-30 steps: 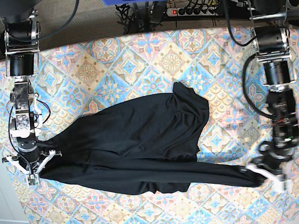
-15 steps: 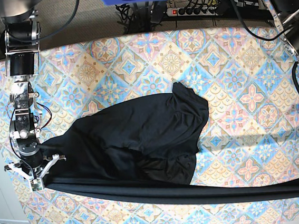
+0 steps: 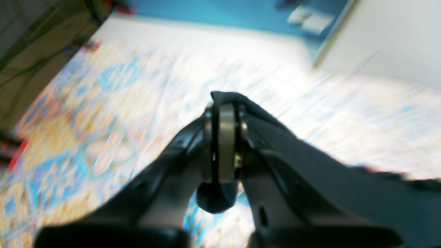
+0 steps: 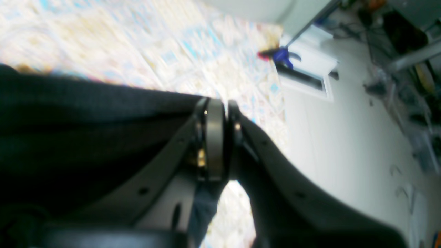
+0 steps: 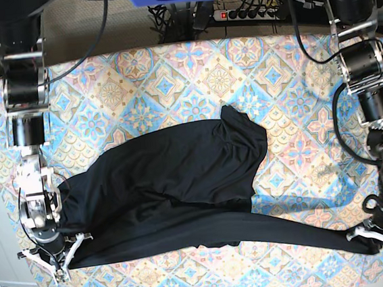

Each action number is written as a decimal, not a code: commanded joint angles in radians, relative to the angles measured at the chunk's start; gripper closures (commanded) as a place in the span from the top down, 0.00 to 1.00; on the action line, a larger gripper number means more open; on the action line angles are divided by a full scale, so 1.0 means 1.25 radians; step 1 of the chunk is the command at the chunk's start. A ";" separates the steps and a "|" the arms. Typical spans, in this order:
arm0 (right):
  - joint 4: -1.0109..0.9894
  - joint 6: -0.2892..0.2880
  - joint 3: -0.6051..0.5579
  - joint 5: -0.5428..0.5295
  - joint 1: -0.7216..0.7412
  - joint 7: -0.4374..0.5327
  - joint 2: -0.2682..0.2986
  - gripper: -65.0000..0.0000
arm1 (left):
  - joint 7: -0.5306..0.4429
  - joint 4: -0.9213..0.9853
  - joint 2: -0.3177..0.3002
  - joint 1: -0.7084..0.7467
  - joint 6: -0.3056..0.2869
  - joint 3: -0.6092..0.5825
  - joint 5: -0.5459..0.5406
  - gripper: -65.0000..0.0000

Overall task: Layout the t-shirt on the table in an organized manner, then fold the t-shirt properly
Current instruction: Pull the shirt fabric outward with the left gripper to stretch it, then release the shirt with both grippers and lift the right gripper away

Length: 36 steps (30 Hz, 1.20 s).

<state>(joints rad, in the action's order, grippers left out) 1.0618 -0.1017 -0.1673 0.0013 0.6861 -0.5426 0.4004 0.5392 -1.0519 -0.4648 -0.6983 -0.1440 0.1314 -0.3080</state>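
- Nearest the front edge of the surface (image 5: 170, 64), both grippers sit at the t-shirt's (image 5: 181, 178) lowest corners, one at each end of the garment.
- Left gripper (image 5: 382, 234): jaws almost pressed together, pinching the tip of the long sleeve that trails away from the t-shirt's body; in the left wrist view, black cloth (image 3: 310, 155) is folded over the closed jaws.
- Right gripper (image 5: 53, 258): jaws pressed together on the t-shirt's opposite lower edge; the right wrist view shows black fabric (image 4: 86, 120) caught between them.
- One t-shirt, plain black, lies spread and wrinkled across the middle of the surface, its body between the two grippers and one rounded corner pointing toward the far edge.
- Two arms, two grippers, one garment.
- Beyond the t-shirt, the patterned surface runs to its far edge, where a power strip (image 5: 250, 12) and cables lie.
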 commanded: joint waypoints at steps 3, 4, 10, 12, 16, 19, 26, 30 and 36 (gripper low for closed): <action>-0.093 0.010 -0.046 0.009 0.111 0.069 0.012 0.00 | -0.087 0.052 0.023 -0.059 0.057 0.005 0.058 0.21; -0.132 0.010 -0.064 0.009 0.132 0.081 0.011 0.00 | -0.099 0.059 0.028 -0.059 0.094 0.005 0.067 0.25; -0.242 0.010 -0.136 0.009 0.201 0.114 0.009 0.03 | -0.086 0.042 0.050 -0.002 0.149 0.000 0.068 0.43; -0.241 0.010 -0.137 0.009 0.201 0.112 0.004 0.06 | -0.043 -0.018 0.062 0.052 0.149 0.000 0.063 0.43; -0.241 0.010 -0.137 0.009 0.199 0.116 0.004 0.08 | 0.046 -0.237 0.072 0.219 0.149 0.000 0.006 0.43; -0.241 0.010 -0.141 0.009 0.198 0.116 0.004 0.08 | 0.093 -0.349 0.074 0.331 0.149 0.000 -0.049 0.44; -0.222 0.010 -0.141 0.011 0.198 0.112 0.004 0.08 | 0.135 -0.412 0.083 0.460 0.149 -0.146 -0.092 0.44; -0.121 0.010 -0.141 0.009 0.187 0.095 0.002 0.09 | 0.135 -0.406 0.085 0.473 0.149 -0.227 -0.088 0.44; -0.015 0.010 -0.136 0.009 0.127 0.041 0.001 0.09 | 0.136 -0.322 0.152 0.450 0.149 -0.248 -0.045 0.43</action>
<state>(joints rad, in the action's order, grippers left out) 1.0157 -0.1120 -0.3481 0.0013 0.7872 -0.5285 0.3820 0.7284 -1.4380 -0.2710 -0.1078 0.0402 -0.1825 -0.3668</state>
